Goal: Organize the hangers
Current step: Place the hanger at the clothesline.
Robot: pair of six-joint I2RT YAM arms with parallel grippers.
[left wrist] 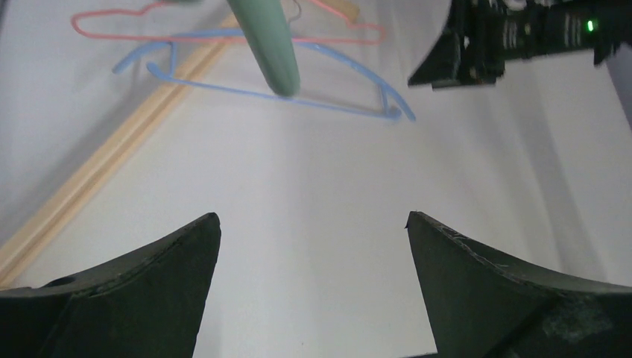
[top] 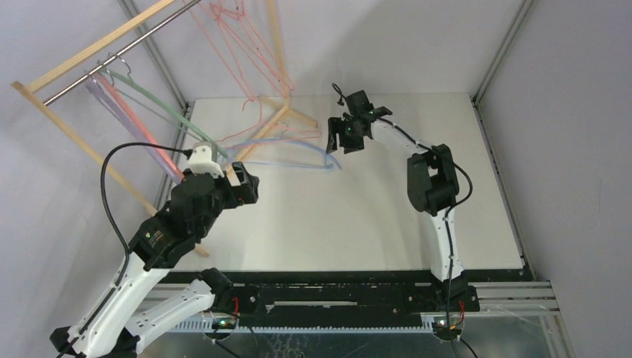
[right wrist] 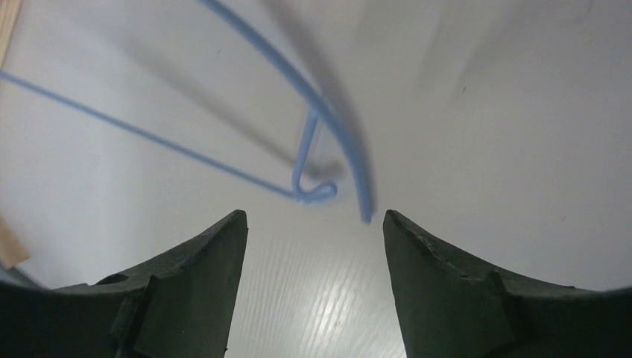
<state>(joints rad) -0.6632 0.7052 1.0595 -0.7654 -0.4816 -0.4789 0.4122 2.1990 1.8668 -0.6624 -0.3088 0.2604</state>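
A thin blue hanger (top: 298,165) lies flat on the white table beside the rack's foot. My right gripper (top: 333,142) hovers over its right end, open; in the right wrist view the hanger's tip (right wrist: 364,201) sits just beyond the empty fingertips (right wrist: 313,216). My left gripper (top: 250,186) is open and empty, a little short of the blue hanger (left wrist: 276,91). A pink wire hanger (left wrist: 223,33) lies behind the blue one. Lilac (top: 104,101), pink (top: 134,119) and green (top: 164,104) hangers hang on the rod. Thin pink-red wire hangers (top: 246,52) hang further along.
The light wooden rack (top: 67,138) with its metal rod (top: 112,60) stands at the far left, one foot rail (left wrist: 112,156) running across the table. The green hanger's end (left wrist: 268,45) dangles ahead of the left gripper. The right arm (left wrist: 522,33) shows at upper right.
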